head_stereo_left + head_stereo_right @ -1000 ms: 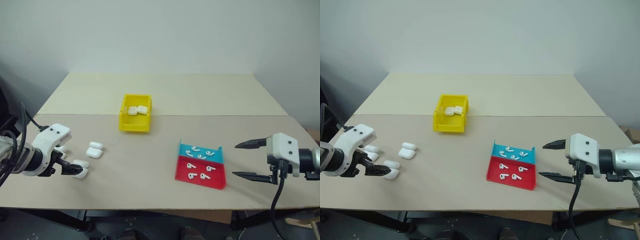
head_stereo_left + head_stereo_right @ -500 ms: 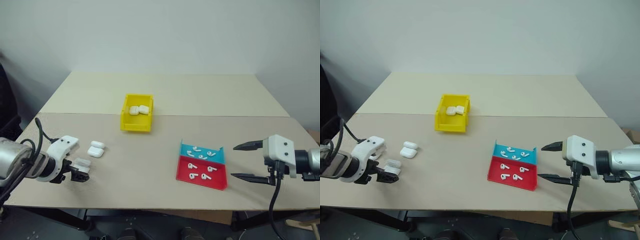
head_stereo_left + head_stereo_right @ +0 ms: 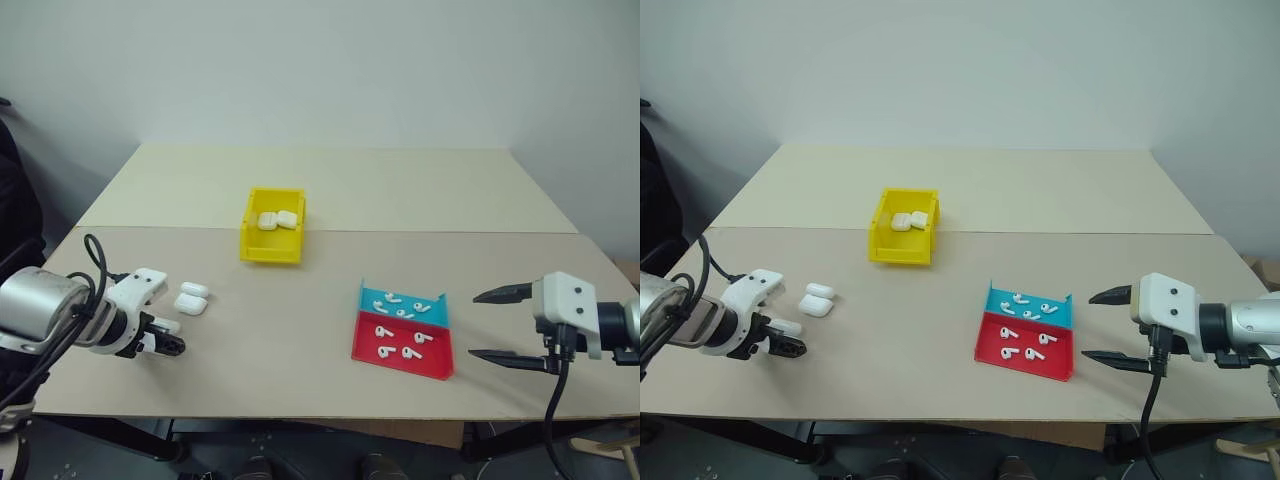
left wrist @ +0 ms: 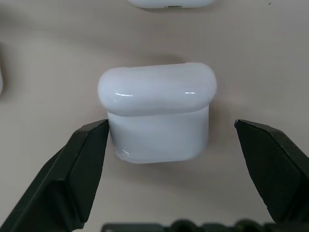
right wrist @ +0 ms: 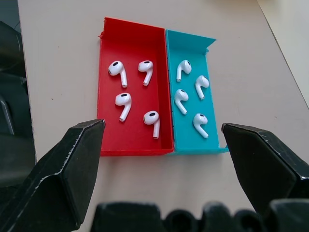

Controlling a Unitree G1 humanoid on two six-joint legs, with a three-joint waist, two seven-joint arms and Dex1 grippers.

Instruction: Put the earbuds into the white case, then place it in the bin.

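While earbuds [image 5: 123, 99] fill the tray [image 5: 134, 147], cases [image 3: 277, 219] occupy the bin [image 3: 270, 250] — two.

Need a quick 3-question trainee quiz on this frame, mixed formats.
1. True or false: the left gripper is shut on the white case.
2. How many earbuds lie in the tray's red half? A) two B) four C) six
3. What already lies in the yellow bin?

Key:
1. False; the jaws stand open on either side of the case, not closed on it.
2. B
3. Two white cases.
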